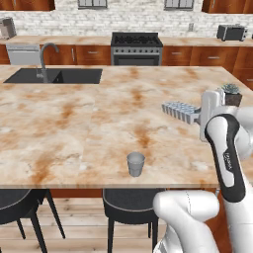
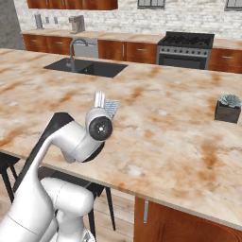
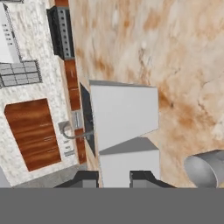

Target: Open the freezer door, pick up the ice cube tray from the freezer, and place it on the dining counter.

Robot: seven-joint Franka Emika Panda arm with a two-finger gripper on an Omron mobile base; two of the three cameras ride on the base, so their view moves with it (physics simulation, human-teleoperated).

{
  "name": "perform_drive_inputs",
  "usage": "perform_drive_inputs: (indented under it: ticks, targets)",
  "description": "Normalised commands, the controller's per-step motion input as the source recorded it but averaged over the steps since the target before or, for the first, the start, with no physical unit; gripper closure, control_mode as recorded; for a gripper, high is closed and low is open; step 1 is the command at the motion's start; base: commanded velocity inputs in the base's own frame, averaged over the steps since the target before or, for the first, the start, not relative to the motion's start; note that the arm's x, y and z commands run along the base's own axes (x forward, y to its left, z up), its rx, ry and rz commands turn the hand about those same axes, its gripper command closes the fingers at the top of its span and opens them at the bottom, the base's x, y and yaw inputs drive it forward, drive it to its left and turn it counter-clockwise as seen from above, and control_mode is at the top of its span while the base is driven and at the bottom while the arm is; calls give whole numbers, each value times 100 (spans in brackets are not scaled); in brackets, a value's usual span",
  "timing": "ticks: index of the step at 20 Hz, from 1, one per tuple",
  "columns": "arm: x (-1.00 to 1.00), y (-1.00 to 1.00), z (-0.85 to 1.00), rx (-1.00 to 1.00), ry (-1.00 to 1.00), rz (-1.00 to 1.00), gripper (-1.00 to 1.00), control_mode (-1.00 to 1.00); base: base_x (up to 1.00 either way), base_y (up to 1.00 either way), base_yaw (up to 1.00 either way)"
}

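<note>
1. A kitchen with a wide marbled dining counter; sink far left, grey cup near the front edge.
2. The gripper is clamped on the ice cube tray, held above the counter's right part.
3. The tray's long axis runs leftward from the claw; the counter lies directly beneath.

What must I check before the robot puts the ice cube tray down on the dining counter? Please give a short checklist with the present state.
1. Gripper shut on the ice cube tray: ok.
2. Tray above the dining counter, not past its edge: ok.
3. Tray already resting on the counter: not yet.
4. Grey cup apart from the tray: ok in the left base view.
5. Potted plant apart from the tray: ok.
6. Sink far from the tray: ok.
</note>
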Motion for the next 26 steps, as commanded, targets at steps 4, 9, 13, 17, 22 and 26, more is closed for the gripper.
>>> perform_drive_inputs:
  ticks: [4,9,13,17,22,26]
  targets:
    - [61,-3,-80,0,10,12,100,-100,0,0,0]
    - [63,0,-82,0,2,8,100,-100,0,0,0]
    - [64,0,-76,0,7,4,100,-100,0,0,0]
    - [51,4,-63,0,15,1,100,-100,0,0,0]
    - [46,0,-70,0,6,2,100,-100,0,0,0]
    - [39,2,-69,0,0,2,100,-100,0,0,0]
